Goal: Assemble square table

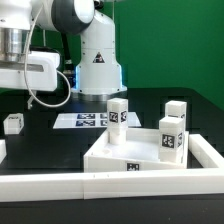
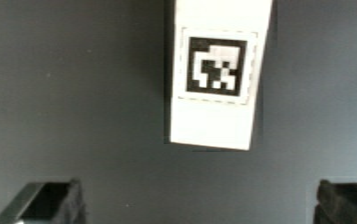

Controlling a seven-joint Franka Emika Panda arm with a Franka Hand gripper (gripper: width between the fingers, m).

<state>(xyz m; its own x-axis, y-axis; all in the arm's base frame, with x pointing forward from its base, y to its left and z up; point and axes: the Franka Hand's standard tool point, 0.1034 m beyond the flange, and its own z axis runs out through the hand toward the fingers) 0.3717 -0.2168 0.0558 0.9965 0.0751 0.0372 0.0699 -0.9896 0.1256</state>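
In the wrist view a white blocky leg [image 2: 219, 75] with a black-and-white tag lies flat on the dark table. My gripper [image 2: 196, 205] hangs over the table just short of it, open and empty, with its dark fingers [image 2: 50, 203] wide apart. In the exterior view this loose leg [image 1: 13, 123] lies at the left, under the arm's white hand [image 1: 30, 72]. The square slab [image 1: 135, 147] sits at centre right. Three tagged legs stand upright on it: one at the back left [image 1: 118, 112], one at the back right [image 1: 176, 111] and one at the front right [image 1: 170, 140].
The marker board [image 1: 88, 120] lies flat behind the slab, in front of the robot base [image 1: 98, 60]. Long white border bars run along the front [image 1: 100, 186] and the exterior view's right [image 1: 207, 152]. Dark table lies between the loose leg and the slab.
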